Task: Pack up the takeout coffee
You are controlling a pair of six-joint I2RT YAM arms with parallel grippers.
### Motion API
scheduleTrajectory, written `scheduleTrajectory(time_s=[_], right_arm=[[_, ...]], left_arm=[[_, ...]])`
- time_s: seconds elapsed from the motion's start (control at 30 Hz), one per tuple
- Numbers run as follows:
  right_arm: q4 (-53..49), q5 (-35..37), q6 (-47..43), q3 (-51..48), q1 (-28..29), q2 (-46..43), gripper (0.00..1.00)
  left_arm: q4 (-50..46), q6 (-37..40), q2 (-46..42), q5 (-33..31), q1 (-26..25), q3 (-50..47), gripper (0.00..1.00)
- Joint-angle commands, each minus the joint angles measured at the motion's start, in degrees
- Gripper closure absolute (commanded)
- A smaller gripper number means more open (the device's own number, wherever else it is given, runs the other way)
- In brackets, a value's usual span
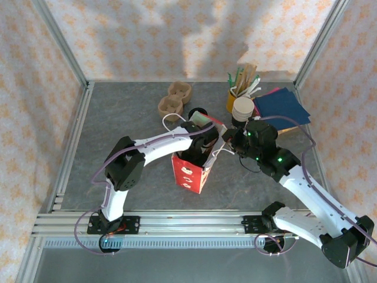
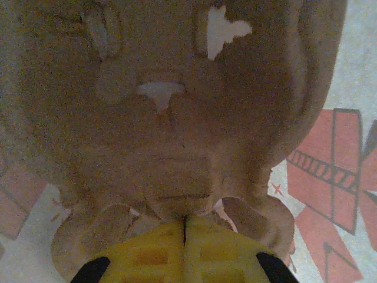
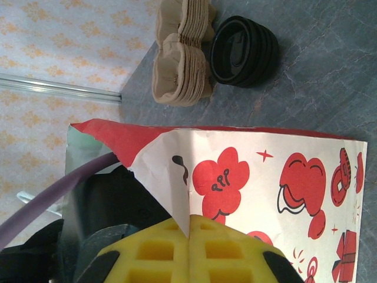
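While your right claw (image 3: 188, 223) pinches the bag (image 3: 265, 177) and left claw (image 2: 185, 220) grips the carrier (image 2: 177, 118), seat it flat inside.

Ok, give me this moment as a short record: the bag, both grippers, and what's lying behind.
bag: red and white paper bag, upright, mid-table
left gripper: shut on a brown cup tray, down inside the bag
right gripper: shut on the bag's top edge
behind bag: stack of cup trays, black lids beside it
far right: white cups, blue napkins
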Motion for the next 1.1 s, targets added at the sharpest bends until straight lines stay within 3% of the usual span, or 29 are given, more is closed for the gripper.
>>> scheduleTrajectory(time_s=[0.0, 0.73, 1.07], right_arm=[[-0.52, -0.58, -0.86, 2.08, -0.25, -1.0, 1.0], [0.62, -0.47, -1.04, 2.78, -0.24, -1.07, 1.0], [0.49, -0.51, -1.47, 2.09, -0.22, 0.53, 1.0]], left_arm=[[0.78, 0.99, 2.0, 0.19, -0.21, -1.16, 0.93], [4.97, 1.01, 5.61, -0.43, -0.17, -5.24, 0.94], [1.34, -0.28, 2.46, -2.79, -0.32, 0.86, 0.95]])
